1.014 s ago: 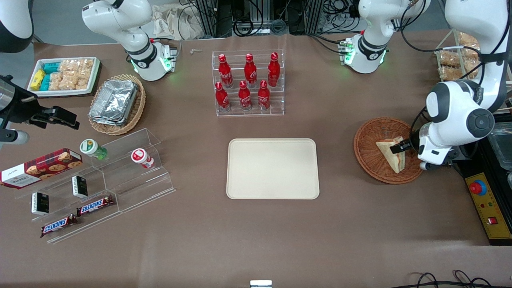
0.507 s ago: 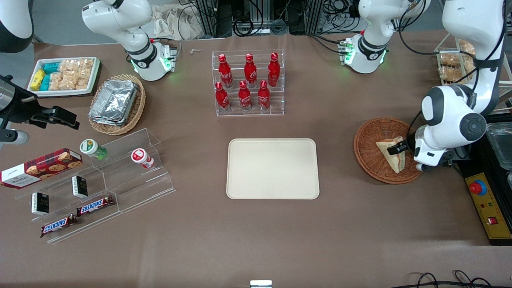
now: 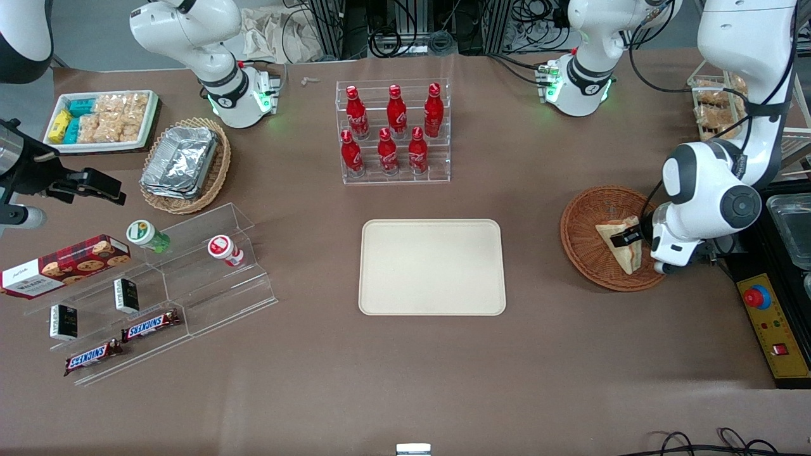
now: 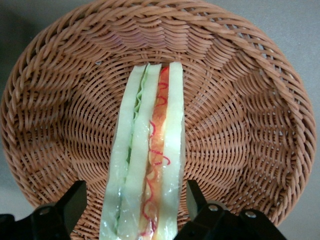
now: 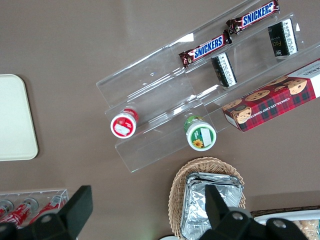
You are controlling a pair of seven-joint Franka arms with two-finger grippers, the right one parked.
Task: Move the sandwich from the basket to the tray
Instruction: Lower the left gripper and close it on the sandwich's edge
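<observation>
The sandwich [image 3: 624, 256] is a pale wedge standing on edge in the reddish-brown wicker basket [image 3: 589, 215], toward the working arm's end of the table. My left gripper [image 3: 630, 237] is down in the basket, open, astride the sandwich. In the left wrist view the sandwich [image 4: 150, 150] shows its red and green filling between the two black fingers [image 4: 75, 200]. A small gap shows on each side, with the basket [image 4: 240, 100] weave all around. The cream tray [image 3: 432, 266] lies bare at mid-table, beside the basket.
A clear rack of red bottles [image 3: 394, 133] stands farther from the camera than the tray. Toward the parked arm's end are a stepped acrylic shelf [image 3: 158, 285] with snacks and a tan basket of foil containers [image 3: 185, 163]. A yellow control box [image 3: 770, 323] sits by the basket.
The left arm has moved a little straight down, carrying the open gripper lower over the sandwich. The sandwich and basket have not moved.
</observation>
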